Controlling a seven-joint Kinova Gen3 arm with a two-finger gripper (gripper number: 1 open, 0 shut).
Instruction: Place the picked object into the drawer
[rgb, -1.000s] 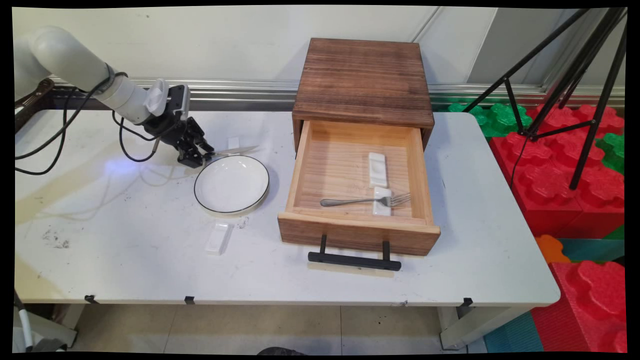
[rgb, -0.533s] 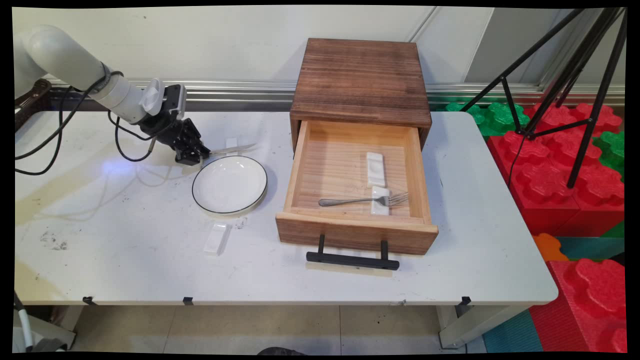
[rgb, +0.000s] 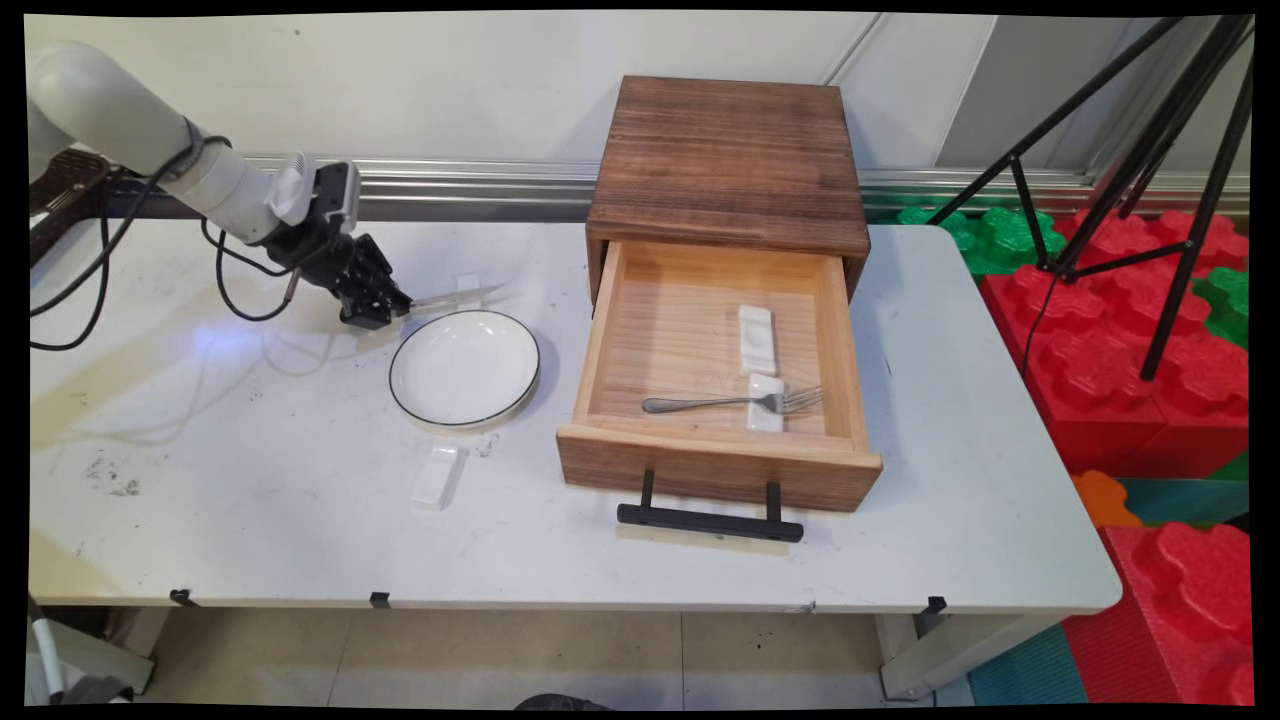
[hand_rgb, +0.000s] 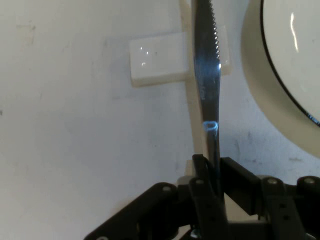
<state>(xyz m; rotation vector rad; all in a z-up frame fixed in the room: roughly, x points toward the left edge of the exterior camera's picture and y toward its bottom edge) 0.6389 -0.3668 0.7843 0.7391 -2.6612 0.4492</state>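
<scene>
Gripping a knife (rgb: 455, 297) by its handle, the gripper (rgb: 392, 309) has its fingers (hand_rgb: 202, 172) clamped on it, blade pointing right over the table (rgb: 250, 520), just behind the white plate (rgb: 464, 368). Blade crosses above a small white rest (hand_rgb: 160, 57). Another white rest (rgb: 437, 475) lies in front of the plate. Open wooden drawer (rgb: 720, 470) to the right holds a fork (rgb: 735, 403) and two white rests.

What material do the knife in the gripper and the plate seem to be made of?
Knife: probably polished steel; it is silvery, reflective, and has a serrated edge. Plate: likely glazed ceramic; it is glossy white with a thin dark rim line.
</scene>
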